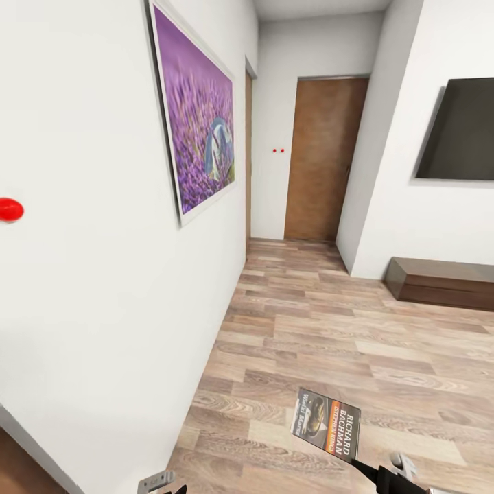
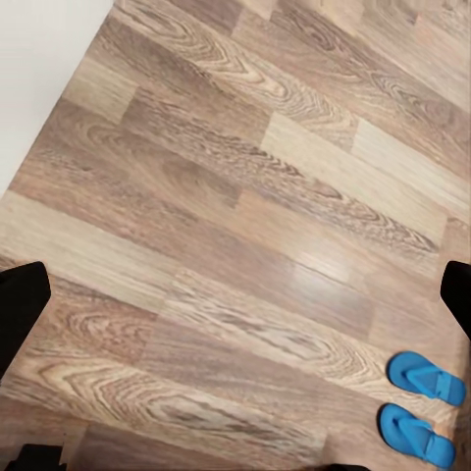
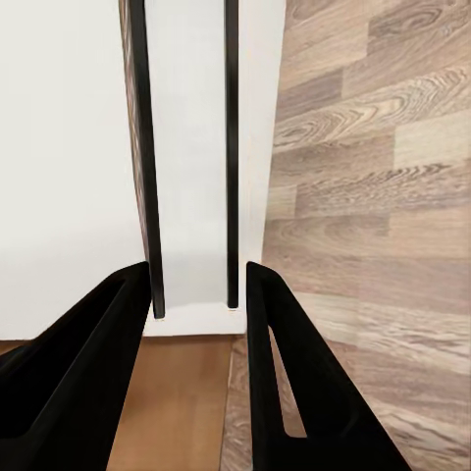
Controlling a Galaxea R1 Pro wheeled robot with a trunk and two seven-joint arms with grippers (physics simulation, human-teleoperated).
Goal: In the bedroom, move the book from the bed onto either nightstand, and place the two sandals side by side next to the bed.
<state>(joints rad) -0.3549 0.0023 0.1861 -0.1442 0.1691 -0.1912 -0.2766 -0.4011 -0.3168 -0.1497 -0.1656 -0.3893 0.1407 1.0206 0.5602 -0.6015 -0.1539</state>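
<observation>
A white plaster wall (image 1: 89,288) runs along one side of a light brown wood-plank floor (image 1: 329,329). On this wall hangs a large framed picture of purple flowers (image 1: 199,116). Beyond the picture, at the far end of the floor, stands a plain brown wooden door (image 1: 322,158), with two small red dots (image 1: 278,150) on the white wall just beside it. Across the floor from the picture, a flat black screen (image 1: 460,130) is mounted above a long low dark wooden cabinet (image 1: 439,281). Light is even and soft.
</observation>
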